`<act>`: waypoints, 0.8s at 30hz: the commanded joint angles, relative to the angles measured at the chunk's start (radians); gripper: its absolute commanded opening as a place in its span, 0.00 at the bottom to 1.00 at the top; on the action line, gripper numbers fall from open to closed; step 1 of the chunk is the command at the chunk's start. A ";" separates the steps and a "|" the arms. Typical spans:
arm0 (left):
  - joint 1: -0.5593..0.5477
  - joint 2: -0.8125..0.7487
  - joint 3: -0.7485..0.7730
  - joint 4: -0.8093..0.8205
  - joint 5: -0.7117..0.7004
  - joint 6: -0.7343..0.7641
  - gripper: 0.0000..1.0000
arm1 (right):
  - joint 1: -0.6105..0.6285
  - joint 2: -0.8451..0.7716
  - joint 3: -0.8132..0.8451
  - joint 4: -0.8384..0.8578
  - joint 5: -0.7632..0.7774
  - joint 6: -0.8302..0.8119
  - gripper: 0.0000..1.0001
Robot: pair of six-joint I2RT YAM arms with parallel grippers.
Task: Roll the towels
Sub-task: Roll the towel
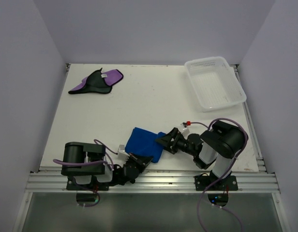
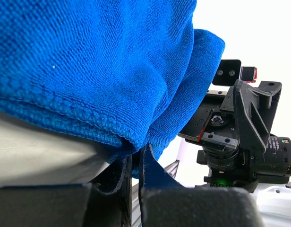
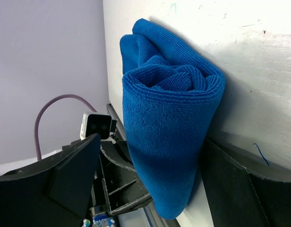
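Note:
The blue towel (image 1: pixel 145 143) lies mostly flat, only its right end rolled, near the table's front edge. My left gripper (image 1: pixel 140 161) is at its near edge. In the left wrist view the fingers (image 2: pixel 152 172) stand almost together, pinching the blue towel's (image 2: pixel 93 66) hem at their tips. My right gripper (image 1: pixel 164 140) is at the towel's right end. In the right wrist view it (image 3: pixel 152 142) is open wide, with the roll's end (image 3: pixel 169 113) between the fingers, against the right one and apart from the left. The purple and black towel (image 1: pixel 96 82) lies crumpled at the far left.
A white mesh basket (image 1: pixel 214 83) stands at the far right. The metal rail (image 1: pixel 154 181) runs along the front edge just below both grippers. The right arm's wrist (image 2: pixel 240 123) sits close to the left gripper.

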 commanded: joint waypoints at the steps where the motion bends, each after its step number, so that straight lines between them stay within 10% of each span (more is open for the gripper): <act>1: -0.024 0.063 -0.055 -0.294 0.140 0.072 0.00 | 0.016 0.012 -0.023 0.060 -0.049 -0.063 0.86; 24: -0.024 0.034 -0.047 -0.307 0.129 0.103 0.00 | 0.033 0.093 -0.006 0.060 -0.037 -0.116 0.31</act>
